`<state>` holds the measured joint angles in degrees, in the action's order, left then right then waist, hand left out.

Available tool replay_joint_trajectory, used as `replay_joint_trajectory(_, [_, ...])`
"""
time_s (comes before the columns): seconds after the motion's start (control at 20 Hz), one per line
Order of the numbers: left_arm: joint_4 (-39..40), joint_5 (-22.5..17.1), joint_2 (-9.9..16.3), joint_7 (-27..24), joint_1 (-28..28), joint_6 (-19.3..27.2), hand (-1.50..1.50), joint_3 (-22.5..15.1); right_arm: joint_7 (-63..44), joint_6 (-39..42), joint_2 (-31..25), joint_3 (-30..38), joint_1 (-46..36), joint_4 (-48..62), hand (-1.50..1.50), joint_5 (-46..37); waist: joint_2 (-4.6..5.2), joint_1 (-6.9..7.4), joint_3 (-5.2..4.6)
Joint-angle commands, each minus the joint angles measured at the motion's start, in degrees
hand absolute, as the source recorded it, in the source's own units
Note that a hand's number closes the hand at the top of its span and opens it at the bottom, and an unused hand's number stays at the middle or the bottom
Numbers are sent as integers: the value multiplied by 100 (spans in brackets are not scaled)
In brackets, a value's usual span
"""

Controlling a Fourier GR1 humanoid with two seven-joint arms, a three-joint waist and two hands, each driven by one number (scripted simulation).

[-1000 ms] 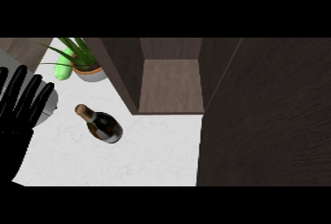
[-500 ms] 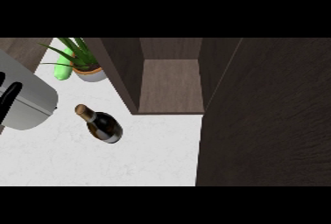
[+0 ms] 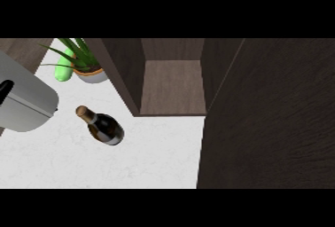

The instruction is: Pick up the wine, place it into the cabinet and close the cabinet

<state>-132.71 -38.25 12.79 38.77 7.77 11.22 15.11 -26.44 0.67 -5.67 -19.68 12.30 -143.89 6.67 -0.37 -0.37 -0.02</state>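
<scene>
One wine bottle [image 3: 103, 126] stands on the white surface [image 3: 78, 164], seen from steeply above, with its gold-capped neck toward the upper left and its dark body toward the lower right. Nothing touches it. It sits just left of the open cabinet [image 3: 171, 84], near the cabinet's left wall but apart from it.

The cabinet is open, and its brown shelf floor shows between dark side walls. A broad dark door [image 3: 268, 128] fills the right part of the view and reaches down to the lower edge.

At the left edge, a grey appliance stands on the surface, well to the left of the bottle and not touching it. Only a small black piece of the left robot hand [image 3: 5, 86] shows at the very edge, in front of the grey appliance; whether it is spread or curled cannot be told, and it holds nothing that can be seen. The right robot hand does not appear in the view.

Behind the bottle, near the cabinet's left wall, a potted plant [image 3: 85, 66] with long green leaves stands in a pale pot with an orange rim. A light green object [image 3: 64, 73] lies just beside the pot on its left.
</scene>
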Motion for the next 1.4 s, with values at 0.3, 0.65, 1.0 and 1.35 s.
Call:
replay_joint_trajectory(0.3, [-424,-245,252,261,241,334,-150,545,-664,-379,-93,-449,90,-1319,-150,-328,1,11,-2])
replay_joint_trajectory(0.65, [383,-192,226,-357,-102,-429,-150,863,-652,-441,-200,-53,-96,-1189,-150,-54,25,16,-3])
replay_joint_trajectory(1.0, [1149,535,-275,-1284,-642,-1195,-150,282,-170,-337,-137,-122,111,-770,-150,-53,36,-8,-2])
replay_joint_trajectory(1.35, [2093,825,-298,-1935,-598,-1655,-150,234,-121,-139,-235,-158,555,-1187,-150,168,25,-55,0])
